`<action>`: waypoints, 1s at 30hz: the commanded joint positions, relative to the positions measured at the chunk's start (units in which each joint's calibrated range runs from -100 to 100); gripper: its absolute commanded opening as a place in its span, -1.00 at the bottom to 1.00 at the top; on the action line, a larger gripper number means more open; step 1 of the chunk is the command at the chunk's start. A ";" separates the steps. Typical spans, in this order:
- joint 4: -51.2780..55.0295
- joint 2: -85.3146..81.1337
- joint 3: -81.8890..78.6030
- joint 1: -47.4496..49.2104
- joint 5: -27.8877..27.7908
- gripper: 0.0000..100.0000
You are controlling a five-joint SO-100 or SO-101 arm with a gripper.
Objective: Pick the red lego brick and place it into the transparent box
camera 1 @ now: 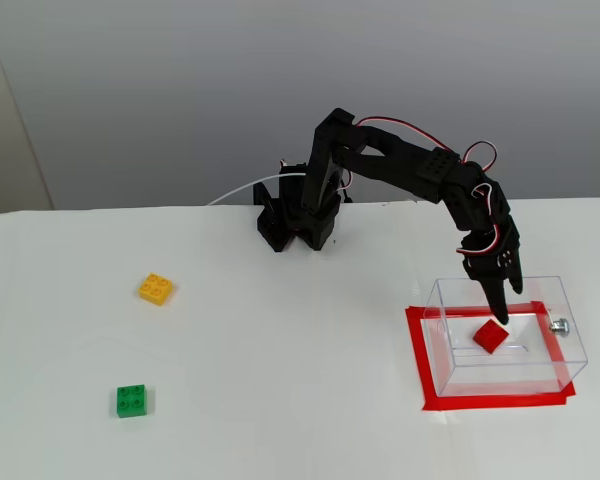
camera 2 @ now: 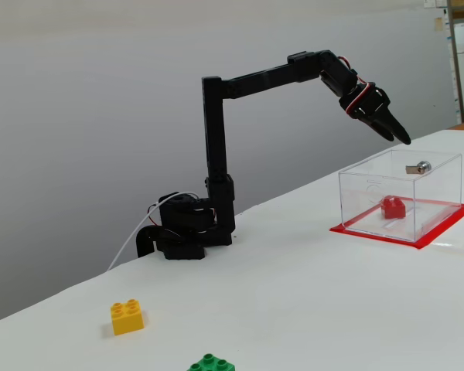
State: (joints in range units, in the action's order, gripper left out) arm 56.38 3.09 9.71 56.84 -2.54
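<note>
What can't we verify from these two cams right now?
- Green brick: bottom edge cuts it off in one fixed view; whole in the other.
- Red lego brick: seen through the open top of the transparent box in one view, through its walls in the other; its resting face is unclear in both fixed views.
- Gripper: the jaws are open, but exactly how wide cannot be told.
- Arm base: the white cable's far end is out of sight past the table edge.

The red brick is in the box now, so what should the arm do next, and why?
Probably lift up and swing back from the box. The red brick lies on the box floor, tilted, and the gripper hangs empty above the rim, touching nothing. The job looks done, so backing away without bumping the thin wall seems the safe move.
</note>
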 commanded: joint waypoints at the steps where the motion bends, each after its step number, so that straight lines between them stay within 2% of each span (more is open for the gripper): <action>1: -0.16 -1.01 2.32 -0.53 0.24 -0.83; 4: 0.10 -1.35 2.05 -0.53 0.24 -0.96; 16: 0.19 -5.93 2.77 -2.38 -0.12 -0.97; 30: 7.93 -25.62 1.86 -16.06 0.14 -0.97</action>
State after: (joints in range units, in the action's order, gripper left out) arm 62.98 -17.38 9.80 43.59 -2.54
